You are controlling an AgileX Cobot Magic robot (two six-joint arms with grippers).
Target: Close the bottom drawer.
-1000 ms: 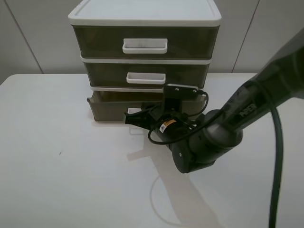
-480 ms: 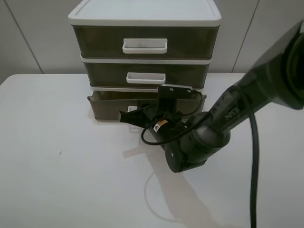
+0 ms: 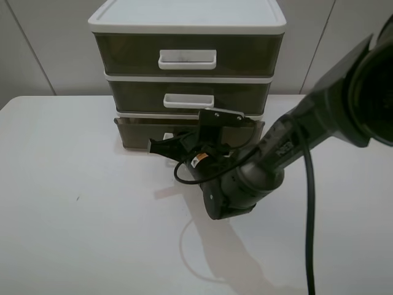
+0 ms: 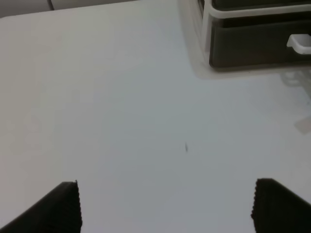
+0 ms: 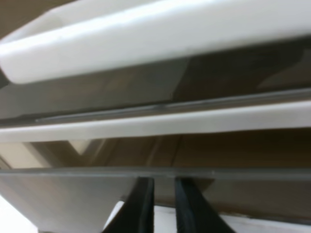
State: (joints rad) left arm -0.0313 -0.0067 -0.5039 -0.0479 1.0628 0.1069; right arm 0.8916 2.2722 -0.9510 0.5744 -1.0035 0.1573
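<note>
The bottom drawer (image 3: 136,136), smoky olive-brown, stands a little way out of the white-framed three-drawer unit (image 3: 184,21). A bit of its white handle (image 3: 167,136) shows behind my right gripper (image 3: 158,147), whose fingertips are against the drawer front at the handle. In the right wrist view the drawer front (image 5: 68,199) fills the lower part, and the gripper's (image 5: 163,206) fingers stand close together, shut on nothing. My left gripper (image 4: 167,206) is open and empty over bare table, far from the drawer (image 4: 248,46).
The middle drawer (image 3: 188,100) and the taller top drawer (image 3: 187,58) sit flush in the frame. The right arm's bulky dark body (image 3: 236,181) and cable (image 3: 307,184) lie over the white table (image 3: 73,215) in front of the unit.
My right gripper has moved left and towards the unit. The bottom drawer has slid further into the frame.
</note>
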